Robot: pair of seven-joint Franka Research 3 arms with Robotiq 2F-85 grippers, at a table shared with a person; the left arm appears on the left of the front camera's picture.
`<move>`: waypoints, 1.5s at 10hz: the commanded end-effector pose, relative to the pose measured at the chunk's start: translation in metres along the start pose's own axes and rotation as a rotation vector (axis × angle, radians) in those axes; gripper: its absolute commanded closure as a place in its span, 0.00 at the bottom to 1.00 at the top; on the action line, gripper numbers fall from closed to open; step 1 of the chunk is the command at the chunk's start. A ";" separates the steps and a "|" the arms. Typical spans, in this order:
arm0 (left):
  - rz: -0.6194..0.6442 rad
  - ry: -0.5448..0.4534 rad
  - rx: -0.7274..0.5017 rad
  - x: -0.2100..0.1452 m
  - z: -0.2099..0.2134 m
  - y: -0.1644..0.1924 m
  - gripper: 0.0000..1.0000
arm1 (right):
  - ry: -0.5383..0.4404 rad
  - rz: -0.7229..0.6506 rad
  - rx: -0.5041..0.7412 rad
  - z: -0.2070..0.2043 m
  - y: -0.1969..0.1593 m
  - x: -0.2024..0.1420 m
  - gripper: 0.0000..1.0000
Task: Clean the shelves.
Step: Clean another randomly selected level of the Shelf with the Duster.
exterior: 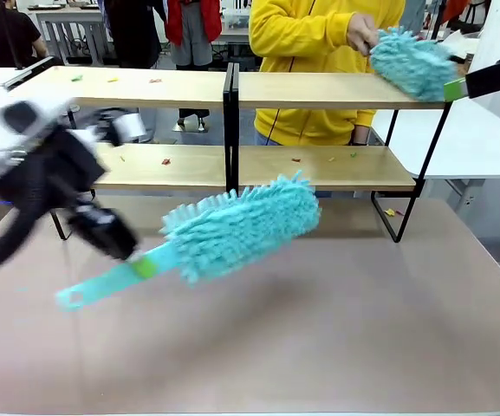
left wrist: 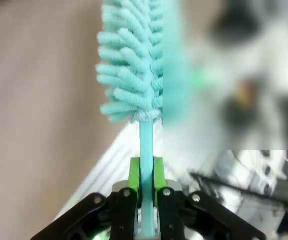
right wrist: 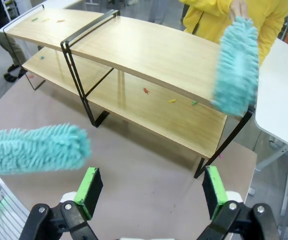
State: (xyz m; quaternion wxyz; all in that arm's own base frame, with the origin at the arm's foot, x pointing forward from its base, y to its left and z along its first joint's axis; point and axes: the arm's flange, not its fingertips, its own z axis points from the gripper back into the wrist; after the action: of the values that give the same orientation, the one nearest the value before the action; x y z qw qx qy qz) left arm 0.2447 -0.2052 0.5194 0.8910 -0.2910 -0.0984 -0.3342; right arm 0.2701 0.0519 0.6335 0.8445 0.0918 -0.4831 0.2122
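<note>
The shelves (exterior: 146, 87) stand across the far side of the table, two wooden boards on a black frame, and show from above in the right wrist view (right wrist: 148, 50). Small coloured scraps (exterior: 165, 161) lie on both boards. My left gripper (exterior: 139, 260) is shut on the handle of a teal fluffy duster (exterior: 241, 225), held over the table in front of the lower board. The left wrist view shows the green pads (left wrist: 134, 167) clamping that handle (left wrist: 145, 145). A person in yellow sweeps a second teal duster (exterior: 410, 62) along the top board's right end. My right gripper (right wrist: 152, 185) hangs open above the table.
The grey-brown tabletop (exterior: 319, 329) lies bare in front of the shelves. A white table (exterior: 483, 139) stands behind at the right. One black finger with a green pad (exterior: 492, 78) juts in from the right edge, close to the person's duster. Other people stand farther back.
</note>
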 end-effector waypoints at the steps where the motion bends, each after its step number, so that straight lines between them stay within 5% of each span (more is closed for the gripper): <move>1: 0.067 -0.112 0.119 0.041 -0.031 -0.022 0.88 | 0.003 -0.002 -0.001 0.000 0.000 0.000 0.00; 2: 0.079 -0.093 0.069 0.050 -0.038 -0.029 0.88 | 0.003 -0.002 -0.001 0.000 0.000 0.000 0.00; 3: -0.020 0.029 -0.055 0.036 -0.023 -0.022 0.88 | 0.003 -0.002 -0.001 0.000 0.000 0.000 0.00; 4: 0.052 -0.099 0.084 0.036 -0.033 -0.031 0.88 | 0.003 -0.002 -0.001 0.000 0.000 0.000 0.00; 6: 0.032 -0.061 0.045 0.043 -0.043 -0.033 0.88 | 0.003 -0.002 -0.001 0.000 0.000 0.000 0.00; 7: 0.093 -0.193 0.069 0.034 -0.045 -0.048 0.88 | 0.003 -0.002 -0.001 0.000 0.000 0.000 0.00; 9: 0.235 -0.262 0.201 0.060 -0.058 -0.077 0.88 | 0.003 -0.002 -0.001 0.000 0.000 0.000 0.00; 12: 0.298 -0.181 0.273 0.101 -0.079 -0.083 0.88 | 0.003 -0.002 -0.001 0.000 0.000 0.000 0.00; 15: 0.518 -0.337 0.384 0.149 -0.092 -0.083 0.88 | 0.003 -0.002 -0.001 0.000 0.000 0.000 0.00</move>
State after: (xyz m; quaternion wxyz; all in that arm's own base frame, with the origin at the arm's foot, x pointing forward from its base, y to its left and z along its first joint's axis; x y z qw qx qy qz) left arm 0.2953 -0.3642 0.5244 0.9571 -0.1979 -0.1979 -0.0747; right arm 0.2702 0.0517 0.6334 0.8446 0.0920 -0.4830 0.2121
